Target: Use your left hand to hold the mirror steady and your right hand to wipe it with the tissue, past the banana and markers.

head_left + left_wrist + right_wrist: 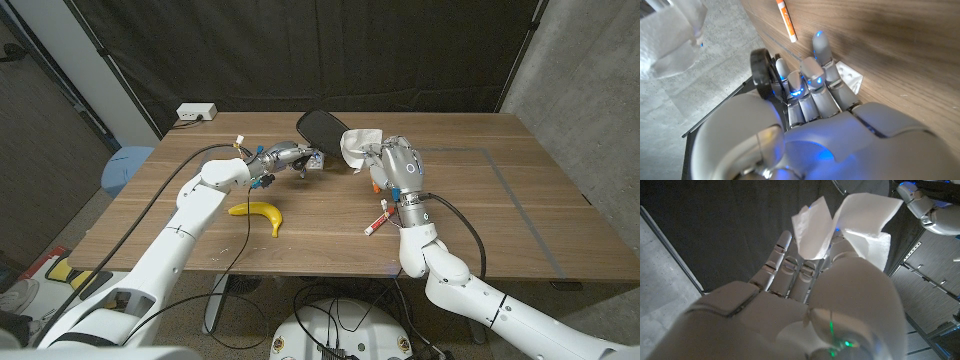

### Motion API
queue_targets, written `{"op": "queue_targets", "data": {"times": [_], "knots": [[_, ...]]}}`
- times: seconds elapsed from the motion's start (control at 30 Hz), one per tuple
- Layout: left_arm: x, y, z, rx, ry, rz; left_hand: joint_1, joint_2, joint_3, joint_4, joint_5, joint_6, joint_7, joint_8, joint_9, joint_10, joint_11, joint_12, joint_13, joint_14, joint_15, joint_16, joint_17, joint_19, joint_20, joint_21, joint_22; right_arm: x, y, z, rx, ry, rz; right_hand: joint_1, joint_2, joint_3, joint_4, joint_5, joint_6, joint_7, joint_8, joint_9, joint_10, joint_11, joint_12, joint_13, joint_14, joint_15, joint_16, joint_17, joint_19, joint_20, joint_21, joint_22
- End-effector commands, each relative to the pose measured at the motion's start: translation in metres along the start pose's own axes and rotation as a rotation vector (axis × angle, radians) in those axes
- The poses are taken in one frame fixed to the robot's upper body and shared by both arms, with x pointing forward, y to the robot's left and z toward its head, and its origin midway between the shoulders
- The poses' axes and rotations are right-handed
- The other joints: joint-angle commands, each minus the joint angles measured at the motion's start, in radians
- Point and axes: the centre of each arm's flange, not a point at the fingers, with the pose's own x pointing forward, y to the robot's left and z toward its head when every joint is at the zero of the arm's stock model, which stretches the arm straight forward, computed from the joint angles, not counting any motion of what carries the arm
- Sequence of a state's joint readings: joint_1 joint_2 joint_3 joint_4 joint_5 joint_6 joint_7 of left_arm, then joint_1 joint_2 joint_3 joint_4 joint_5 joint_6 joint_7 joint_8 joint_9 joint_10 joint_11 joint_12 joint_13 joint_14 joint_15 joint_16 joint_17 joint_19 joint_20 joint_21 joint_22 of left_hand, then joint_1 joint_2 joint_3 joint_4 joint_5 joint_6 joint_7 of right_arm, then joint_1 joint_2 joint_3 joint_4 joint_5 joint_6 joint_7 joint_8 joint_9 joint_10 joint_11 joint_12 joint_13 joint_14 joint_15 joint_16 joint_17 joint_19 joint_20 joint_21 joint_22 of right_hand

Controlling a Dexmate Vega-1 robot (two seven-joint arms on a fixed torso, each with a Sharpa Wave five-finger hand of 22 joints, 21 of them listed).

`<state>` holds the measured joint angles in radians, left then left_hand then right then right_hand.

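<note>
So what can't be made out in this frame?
- Head view: whether the white tissue touches the black oval mirror; right hand blocks it.
- Left wrist view: left hand covers its grip on the mirror base.

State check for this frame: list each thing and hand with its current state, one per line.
mirror: held upright by its base, tilted back.
left hand: holds the mirror's base.
tissue: crumpled, held beside the mirror.
right hand: grips the tissue.
banana: lying on the table, untouched.
markers: lying on the table.
</note>
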<state>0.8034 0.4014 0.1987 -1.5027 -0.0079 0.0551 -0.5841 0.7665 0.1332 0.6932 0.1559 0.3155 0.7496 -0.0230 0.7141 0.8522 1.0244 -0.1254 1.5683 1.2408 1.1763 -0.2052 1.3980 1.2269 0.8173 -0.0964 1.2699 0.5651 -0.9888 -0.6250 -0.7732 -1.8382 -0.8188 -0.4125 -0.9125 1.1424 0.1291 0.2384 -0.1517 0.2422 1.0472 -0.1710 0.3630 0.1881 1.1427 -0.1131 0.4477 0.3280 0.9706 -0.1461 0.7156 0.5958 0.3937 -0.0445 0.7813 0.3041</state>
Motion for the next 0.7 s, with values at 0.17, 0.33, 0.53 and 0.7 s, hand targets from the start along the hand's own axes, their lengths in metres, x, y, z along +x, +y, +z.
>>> {"op": "queue_targets", "data": {"times": [0.17,0.33,0.53,0.7], "knots": [[0.005,-0.003,0.014,0.079,-0.021,-0.093,-0.005,0.008,0.009,0.000,0.003,0.002,0.006,0.010,0.000,-0.039,-0.040,0.003,0.003,-0.003,0.002,0.009,-0.001,-0.011,-0.112,0.012,-0.005,0.025,0.009,-0.002,-0.063,0.039,0.014,0.011,-0.004,-0.002,0.002,0.011,0.072,0.037,-0.004,0.005,0.013,-0.001,0.007,0.009,0.010,-0.089,0.009,0.014,-0.009,-0.046,0.014,0.005],[0.005,-0.006,0.020,0.099,-0.035,-0.121,-0.007,0.008,0.011,0.000,0.003,0.002,0.007,0.011,-0.006,-0.040,-0.041,0.003,0.002,-0.003,0.002,0.011,-0.001,-0.012,-0.112,0.018,-0.006,0.031,0.016,0.001,-0.061,0.032,0.021,0.014,-0.006,-0.003,0.001,0.013,0.078,0.040,-0.005,0.004,0.019,0.004,0.009,0.013,0.010,-0.089,0.011,0.021,-0.011,-0.043,0.020,0.005],[0.007,-0.008,0.025,0.112,-0.041,-0.144,-0.008,0.008,0.013,0.000,0.002,0.000,0.006,0.014,-0.007,-0.039,-0.040,0.003,0.002,-0.004,0.001,0.014,-0.001,-0.014,-0.112,0.023,-0.010,0.037,0.022,0.006,-0.060,0.012,0.021,0.018,-0.009,-0.003,0.000,0.015,0.085,0.044,-0.005,0.004,0.029,0.013,0.012,0.017,0.010,-0.089,0.012,0.028,-0.012,-0.040,0.027,0.005],[0.009,-0.011,0.027,0.119,-0.045,-0.163,-0.008,0.008,0.015,-0.001,0.001,0.000,0.007,0.014,-0.012,-0.039,-0.041,0.003,0.002,-0.004,0.002,0.015,-0.001,-0.014,-0.112,0.026,-0.013,0.041,0.027,0.010,-0.062,0.001,0.030,0.021,-0.012,-0.003,-0.002,0.016,0.091,0.050,-0.007,0.003,0.032,0.013,0.013,0.020,0.015,-0.089,0.016,0.035,-0.018,-0.038,0.032,0.006]]}}
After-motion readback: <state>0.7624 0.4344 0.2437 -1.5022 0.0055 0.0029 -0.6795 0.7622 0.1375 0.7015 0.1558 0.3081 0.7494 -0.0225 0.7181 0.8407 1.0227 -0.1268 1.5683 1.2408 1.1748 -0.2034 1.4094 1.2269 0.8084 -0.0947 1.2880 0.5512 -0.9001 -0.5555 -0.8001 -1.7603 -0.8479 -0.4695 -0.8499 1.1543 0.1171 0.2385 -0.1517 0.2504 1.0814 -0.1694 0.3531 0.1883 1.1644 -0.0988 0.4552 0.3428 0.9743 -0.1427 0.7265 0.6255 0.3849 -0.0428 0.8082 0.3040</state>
